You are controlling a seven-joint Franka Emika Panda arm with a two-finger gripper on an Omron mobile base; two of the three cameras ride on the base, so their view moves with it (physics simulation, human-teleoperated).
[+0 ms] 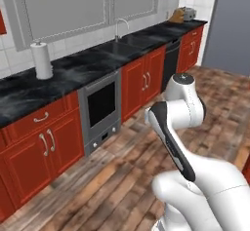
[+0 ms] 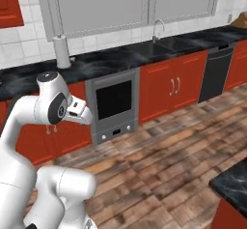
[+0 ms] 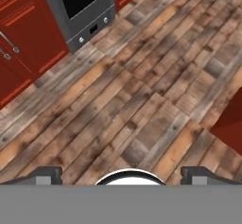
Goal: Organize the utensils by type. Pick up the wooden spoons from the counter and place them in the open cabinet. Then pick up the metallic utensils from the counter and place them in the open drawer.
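Red cabinets under a black veined worktop run along the far wall, and from the left base view the arm is folded up mid-floor, well apart from it; a paper towel roll stands on the stone, a sink sits further along, an oven below, and I can spot no spoons, no open drawer, no open cabinet from here. Over to the right base view: same worktop, roll, oven, dishwasher, wood plank floor, and again no utensils to be made out. Hand view now: the gripper looks down at bare floor, tips set wide apart, nothing between them. My read: nothing sorted yet, every spoon left to find, fetch and stow.
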